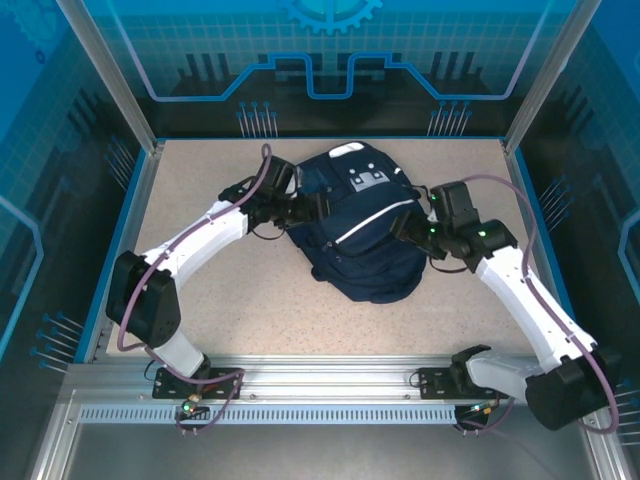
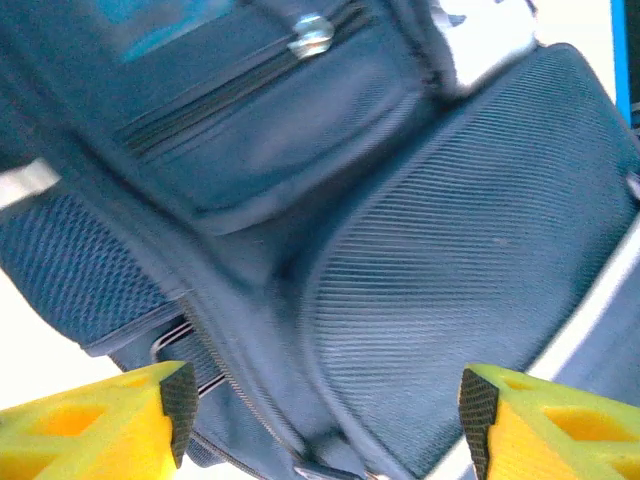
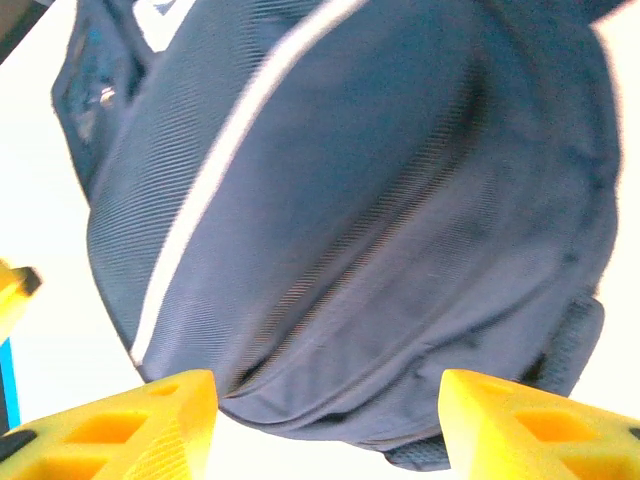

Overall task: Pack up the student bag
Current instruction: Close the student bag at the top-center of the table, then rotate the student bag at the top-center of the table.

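**Both hands open, flanking the student bag at mid-table**

Nearest, the left hand (image 1: 305, 207) and right hand (image 1: 408, 228) each hold their fingers (image 2: 175, 395) spread with nothing between them, one at either side of the student bag (image 1: 365, 250), which lies slumped on the table (image 1: 200, 180). A good grip likely means pinching a seam or the zip pull (image 2: 312, 35), not slack panel, while the other hand steadies the bag. Farther off, blur and folds hide whether the main compartment is open.

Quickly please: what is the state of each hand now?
Left hand: open, holding nothing, near the student bag.
Right hand: open, holding nothing.
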Available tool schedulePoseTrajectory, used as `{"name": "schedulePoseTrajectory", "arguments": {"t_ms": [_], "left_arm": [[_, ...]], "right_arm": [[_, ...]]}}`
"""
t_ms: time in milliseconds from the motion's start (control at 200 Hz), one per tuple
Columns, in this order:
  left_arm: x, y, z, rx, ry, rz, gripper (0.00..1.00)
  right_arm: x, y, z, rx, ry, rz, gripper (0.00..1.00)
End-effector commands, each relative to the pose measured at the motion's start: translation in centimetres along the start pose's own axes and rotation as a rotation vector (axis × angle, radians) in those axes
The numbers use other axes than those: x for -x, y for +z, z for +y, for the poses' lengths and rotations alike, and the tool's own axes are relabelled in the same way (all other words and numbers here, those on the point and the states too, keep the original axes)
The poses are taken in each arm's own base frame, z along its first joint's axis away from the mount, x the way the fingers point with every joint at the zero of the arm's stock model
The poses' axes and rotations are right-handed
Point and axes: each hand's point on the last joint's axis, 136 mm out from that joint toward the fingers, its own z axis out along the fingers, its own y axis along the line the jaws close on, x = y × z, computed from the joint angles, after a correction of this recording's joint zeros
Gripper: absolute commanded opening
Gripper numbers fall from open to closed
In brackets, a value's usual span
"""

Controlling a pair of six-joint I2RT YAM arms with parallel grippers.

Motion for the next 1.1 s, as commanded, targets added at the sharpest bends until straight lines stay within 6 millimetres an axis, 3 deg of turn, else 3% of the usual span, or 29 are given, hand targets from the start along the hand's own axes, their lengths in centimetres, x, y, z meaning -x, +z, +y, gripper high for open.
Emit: {"name": "schedulePoseTrajectory", "arguments": {"t_ms": [0, 145, 230, 515, 650, 895, 1096], "left_arm": [[0.1, -0.2, -2.1, -0.136, -0.133, 0.011, 0.71], [0.2, 1.5, -0.2, -0.09, -0.221, 0.038, 0.7], [0.3, 2.2, -0.6, -0.128, -0.231, 0.062, 0.67], [-0.1, 4.3, -1.9, -0.204, -0.197, 0.164, 0.57], [-0.4, 5.1, -2.7, -0.246, -0.183, 0.211, 0.45], [-0.3, 4.9, -2.4, -0.249, -0.179, 0.189, 0.12], [-0.6, 4.1, -1.4, -0.247, -0.195, 0.165, 0.02]], "right_arm": [[-0.1, 0.1, 1.9, -0.058, -0.138, -0.011, 0.6], [-1.2, 1.2, 4.8, -0.064, -0.237, 0.012, 0.58], [-2.2, 2.4, 6.0, -0.052, -0.263, 0.057, 0.58], [-3.7, 5.9, 4.5, -0.125, -0.26, 0.172, 0.56], [-3.4, 6.9, 3.6, -0.119, -0.215, 0.197, 0.56], [-2.0, 9.5, 3.4, -0.061, -0.159, 0.238, 0.63], [-0.8, 11.7, 5.0, -0.017, -0.221, 0.249, 0.62]]}}
